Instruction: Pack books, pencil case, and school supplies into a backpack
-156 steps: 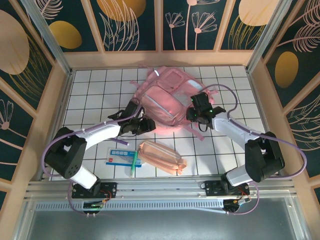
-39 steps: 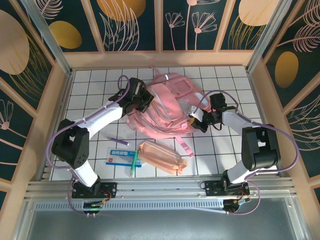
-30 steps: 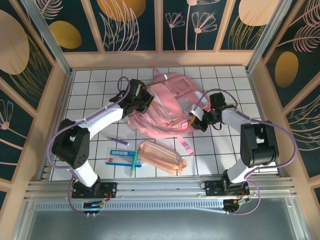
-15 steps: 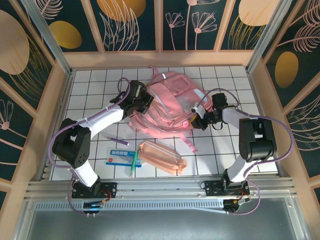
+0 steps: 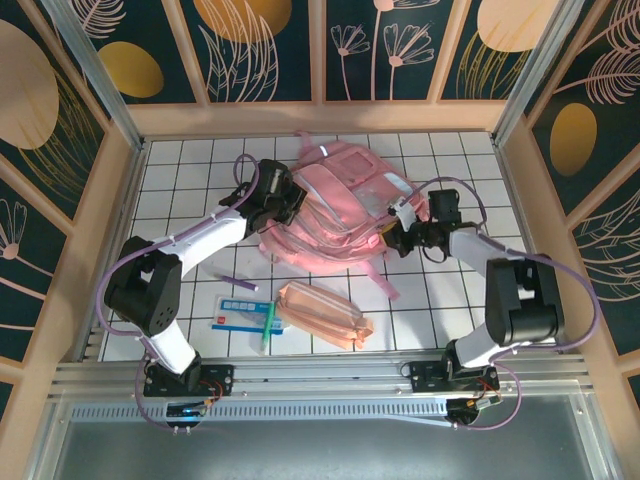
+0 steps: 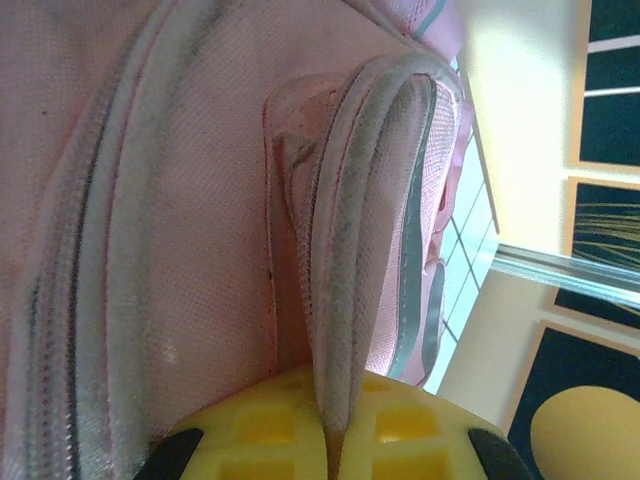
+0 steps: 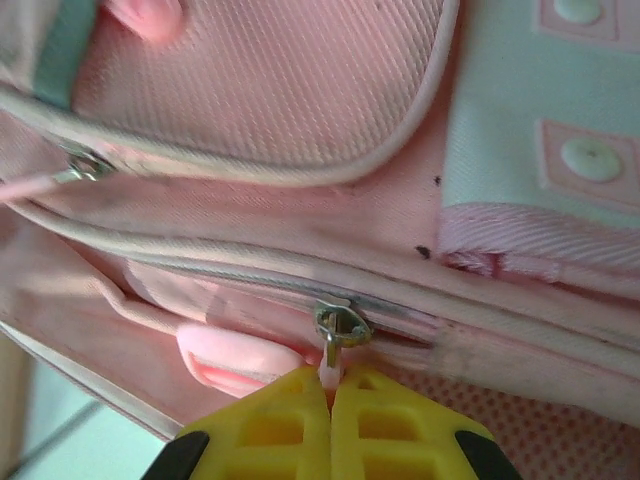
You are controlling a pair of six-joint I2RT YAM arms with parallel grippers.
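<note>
I noted the left end effector (image 6: 330, 432) clamped on a piped seam of the backpack (image 5: 340, 208); right end effector (image 7: 330, 398) pinched its zipper pull (image 7: 338, 330), both jaws closed tight.

The right gripper (image 7: 330, 392), jaws pressed together, pinches the small pink pull (image 7: 327, 371) hanging from the metal zipper slider (image 7: 341, 325) on the backpack (image 7: 280, 90).

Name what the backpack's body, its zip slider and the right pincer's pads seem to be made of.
Backpack: woven fabric, matt pink; a fine ribbed weave shows.
Zip slider: probably metal; dull silver-grey with a glint.
Right pincer's pads: likely moulded plastic or rubber; matt yellow with square recesses.
</note>
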